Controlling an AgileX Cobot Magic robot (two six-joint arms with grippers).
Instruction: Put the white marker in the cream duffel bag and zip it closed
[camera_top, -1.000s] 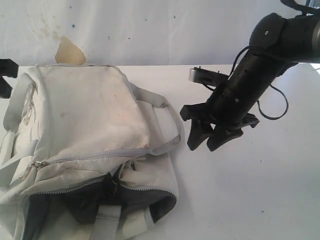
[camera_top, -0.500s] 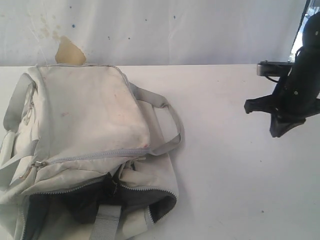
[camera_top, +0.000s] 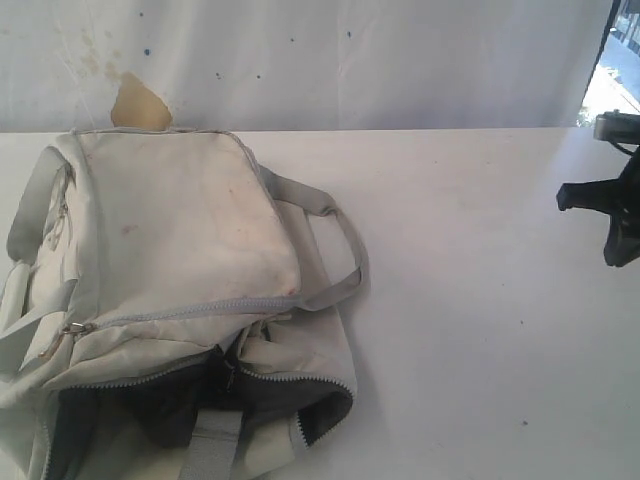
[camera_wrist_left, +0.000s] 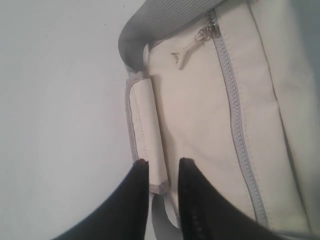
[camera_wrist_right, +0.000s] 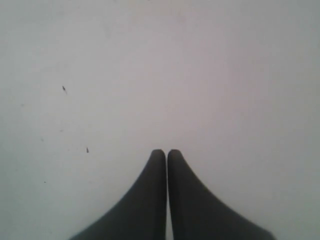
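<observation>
The cream duffel bag (camera_top: 180, 230) lies on the left of the white table, its near end unzipped and showing dark lining (camera_top: 180, 405). The white marker is not in view in any frame. My left gripper (camera_wrist_left: 162, 165) is out of the exterior view; its wrist view shows it nearly shut, low over the bag (camera_wrist_left: 200, 110), with the cream handle wrap (camera_wrist_left: 145, 125) running between its fingers and a grey zipper pull (camera_wrist_left: 207, 32) farther along. My right gripper (camera_wrist_right: 166, 152) is shut with nothing in it, above bare table at the right edge of the exterior view (camera_top: 615, 250).
A grey webbing handle (camera_top: 335, 240) loops out from the bag's right side. The white tabletop (camera_top: 470, 300) stretches between the bag and the right arm. A white backdrop with a yellowish patch (camera_top: 138, 103) stands behind the table.
The right arm has swung away from beside the bag to the far right edge of the view. The left gripper, at the left edge a second ago, has left the exterior view.
</observation>
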